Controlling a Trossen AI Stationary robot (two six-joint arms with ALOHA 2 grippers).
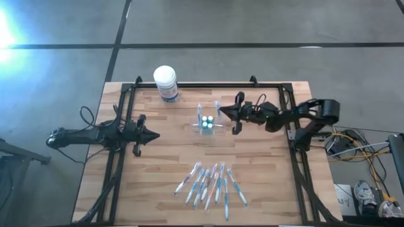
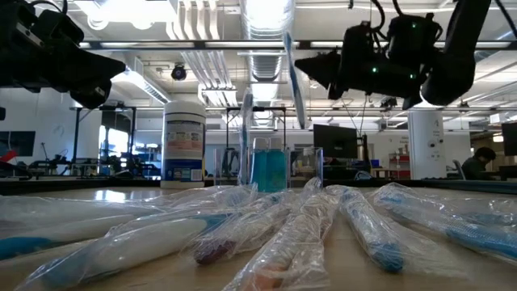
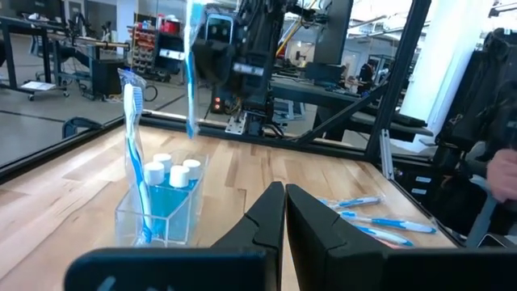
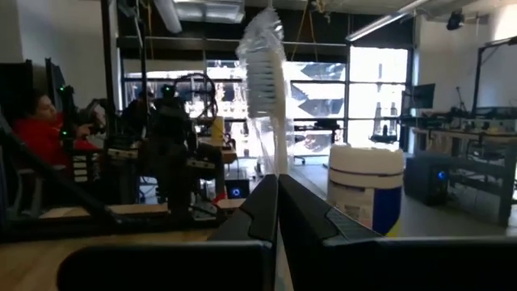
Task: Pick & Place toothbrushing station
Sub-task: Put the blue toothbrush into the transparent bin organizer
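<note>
While the right end effector [image 1: 218,111] hangs above the station [image 1: 207,125] clamped on a wrapped toothbrush [image 4: 263,77], the left end effector [image 1: 155,134] waits aside — fingers together, empty.

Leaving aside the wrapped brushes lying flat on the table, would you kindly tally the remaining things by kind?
Tub: 1
Holder: 1
White caps in it: 4
Toothbrushes: 2, one standing in the holder, one wrapped in the right gripper
Total: 8
</note>
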